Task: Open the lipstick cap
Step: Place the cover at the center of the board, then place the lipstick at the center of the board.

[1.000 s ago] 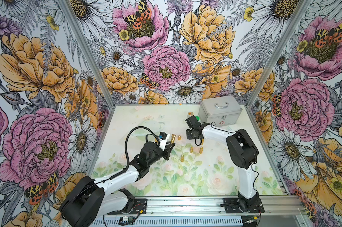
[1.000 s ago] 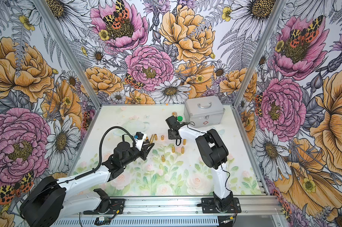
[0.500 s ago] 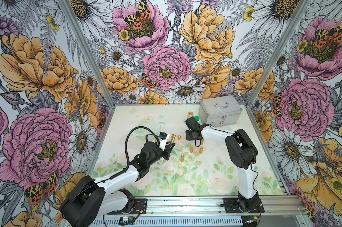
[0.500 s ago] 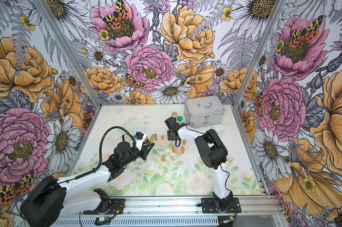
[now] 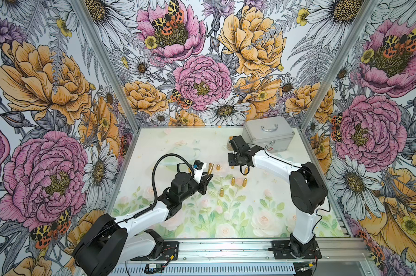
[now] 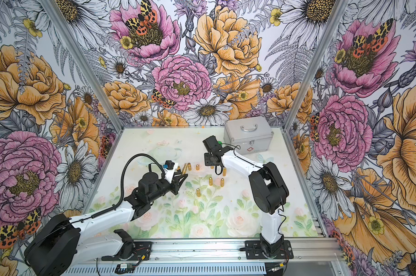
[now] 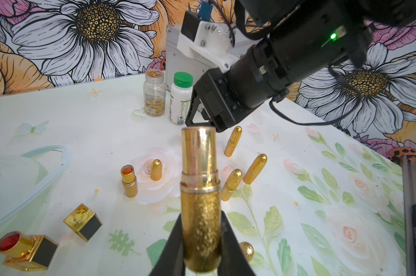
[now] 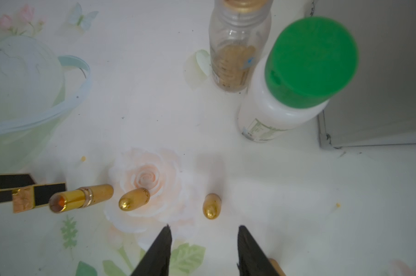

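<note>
**Lipstick held out on the left, right gripper spread just past its tip**

The left gripper (image 7: 201,223) pinches the glittered base of the lipstick (image 7: 199,165), lifted off the bench (image 5: 262,208). Its long axis points away from that wrist toward the right gripper (image 8: 204,228), which hangs just beyond the free end, jaws spread and empty. The shiny upper sleeve looks bare, so the cap is probably off already. A bullet-shaped gold cap (image 8: 211,206) stands just ahead of the right fingertips. More gold lipsticks and caps (image 7: 254,168) dot the pale flower-printed surface; two bottles (image 7: 181,98) and a metal case (image 5: 267,136) sit far back, under floral walls (image 5: 202,78)
</note>
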Tool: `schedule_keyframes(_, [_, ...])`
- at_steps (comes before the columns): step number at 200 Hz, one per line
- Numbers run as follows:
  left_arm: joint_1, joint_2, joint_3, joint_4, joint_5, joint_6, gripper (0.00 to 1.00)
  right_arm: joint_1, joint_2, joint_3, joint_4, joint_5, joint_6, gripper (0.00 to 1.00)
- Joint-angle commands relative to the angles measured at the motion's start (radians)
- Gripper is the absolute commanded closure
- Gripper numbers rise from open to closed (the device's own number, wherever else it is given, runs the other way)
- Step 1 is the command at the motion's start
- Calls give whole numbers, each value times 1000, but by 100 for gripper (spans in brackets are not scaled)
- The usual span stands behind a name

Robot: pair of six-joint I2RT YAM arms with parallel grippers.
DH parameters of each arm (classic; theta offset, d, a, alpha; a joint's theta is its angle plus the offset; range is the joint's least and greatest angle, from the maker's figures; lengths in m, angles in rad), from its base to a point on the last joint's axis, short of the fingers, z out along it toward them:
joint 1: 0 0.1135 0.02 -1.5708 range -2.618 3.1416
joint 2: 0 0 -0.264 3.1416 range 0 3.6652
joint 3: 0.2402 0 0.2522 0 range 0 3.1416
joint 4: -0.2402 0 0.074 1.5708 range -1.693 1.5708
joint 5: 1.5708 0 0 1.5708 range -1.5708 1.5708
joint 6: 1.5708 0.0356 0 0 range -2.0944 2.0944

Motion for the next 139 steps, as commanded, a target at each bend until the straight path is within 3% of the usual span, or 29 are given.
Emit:
schedule_keyframes(1, [-5, -19, 34, 5, -19, 13, 100, -1, -96, 8, -72, -133, -26, 52])
schedule_keyframes(47, [-8, -2, 69, -20, -14, 38, 100, 3, -263, -31, -92, -445, -23, 48])
schedule_keyframes(86, [-18, 11, 105, -41, -19, 57, 100, 44, -327, -44, -90, -604, -6, 45])
schedule_keyframes(139, [-40, 10, 126, -53, -34, 76, 100, 106, -286, -7, -70, -619, 34, 41])
